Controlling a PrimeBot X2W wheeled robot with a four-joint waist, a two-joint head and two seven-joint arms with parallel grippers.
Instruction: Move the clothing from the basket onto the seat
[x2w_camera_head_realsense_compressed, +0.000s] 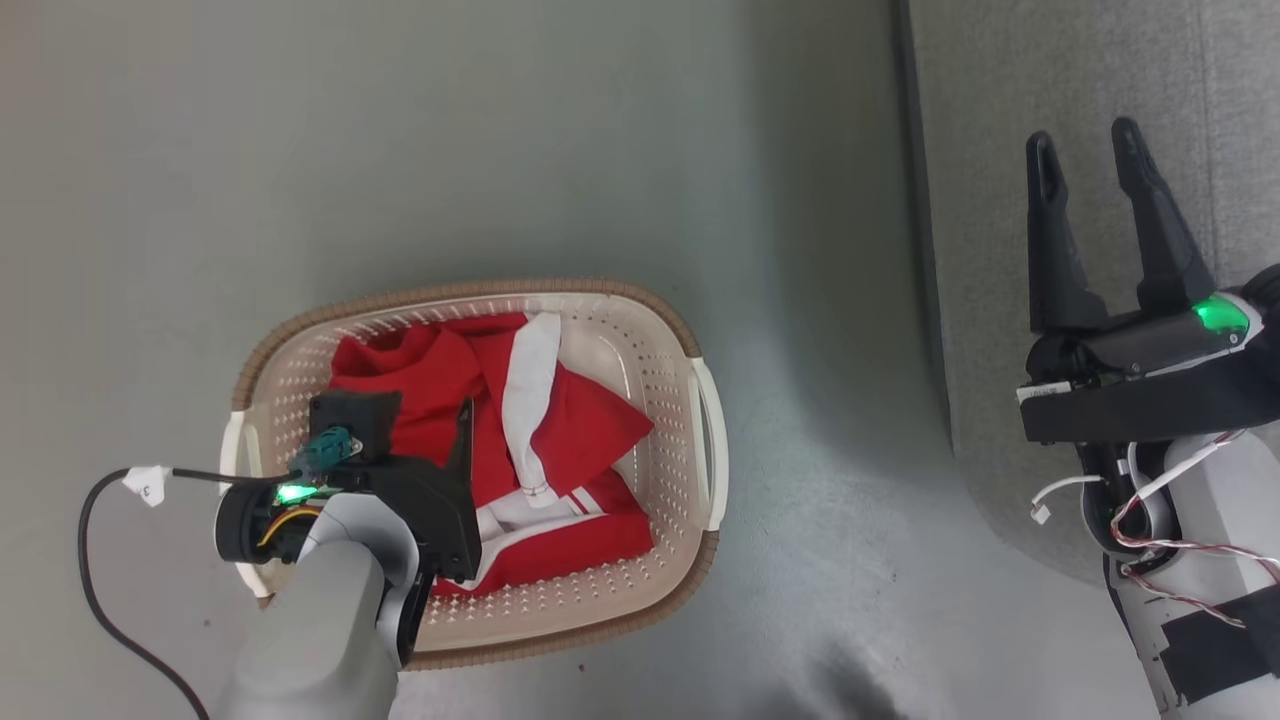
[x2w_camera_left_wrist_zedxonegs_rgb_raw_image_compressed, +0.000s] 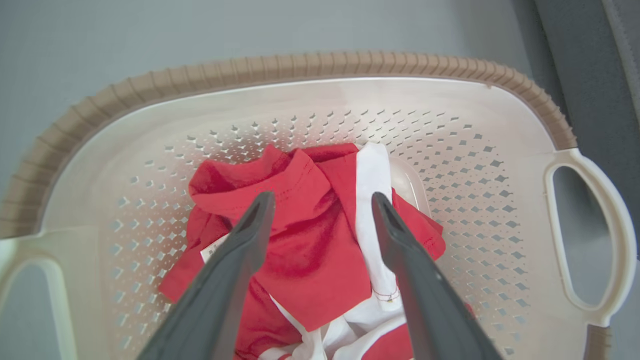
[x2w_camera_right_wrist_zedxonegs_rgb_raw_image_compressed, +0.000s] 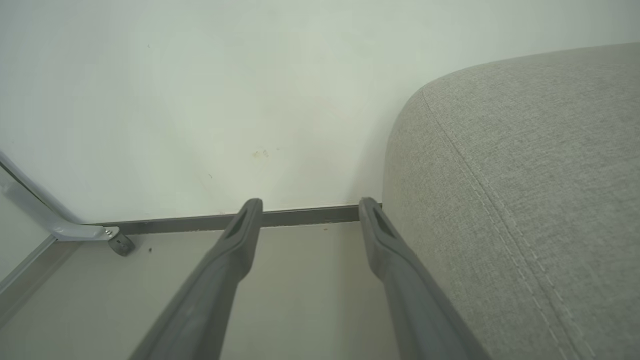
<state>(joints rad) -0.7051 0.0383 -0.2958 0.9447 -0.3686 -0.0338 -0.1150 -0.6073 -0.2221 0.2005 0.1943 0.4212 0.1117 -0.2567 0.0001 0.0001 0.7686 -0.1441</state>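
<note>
The clothing (x2w_camera_head_realsense_compressed: 580, 420), red with broad white bands, lies crumpled in the basket (x2w_camera_head_realsense_compressed: 480, 292), which stands on the floor left of the seat (x2w_camera_head_realsense_compressed: 1000, 100). My left wrist (x2w_camera_head_realsense_compressed: 400, 490) hangs over the basket's near left part, pointing down. In the left wrist view, my left gripper (x2w_camera_left_wrist_zedxonegs_rgb_raw_image_compressed: 322, 197) is open just above the clothing (x2w_camera_left_wrist_zedxonegs_rgb_raw_image_compressed: 310, 250), its fingers straddling a red fold, with the basket's rim (x2w_camera_left_wrist_zedxonegs_rgb_raw_image_compressed: 300, 65) beyond. My right gripper (x2w_camera_head_realsense_compressed: 1087, 143) is open and empty over the seat's edge. The right wrist view shows my right gripper (x2w_camera_right_wrist_zedxonegs_rgb_raw_image_compressed: 310, 204) beside the grey seat (x2w_camera_right_wrist_zedxonegs_rgb_raw_image_compressed: 525, 175).
A black cable (x2w_camera_head_realsense_compressed: 95, 560) with a white tag loops in the air from my left wrist. Bare floor (x2w_camera_head_realsense_compressed: 820, 400) separates basket and seat. Ahead of the right gripper are a white wall, a dark baseboard (x2w_camera_right_wrist_zedxonegs_rgb_raw_image_compressed: 300, 217) and a metal leg with a caster (x2w_camera_right_wrist_zedxonegs_rgb_raw_image_compressed: 120, 245).
</note>
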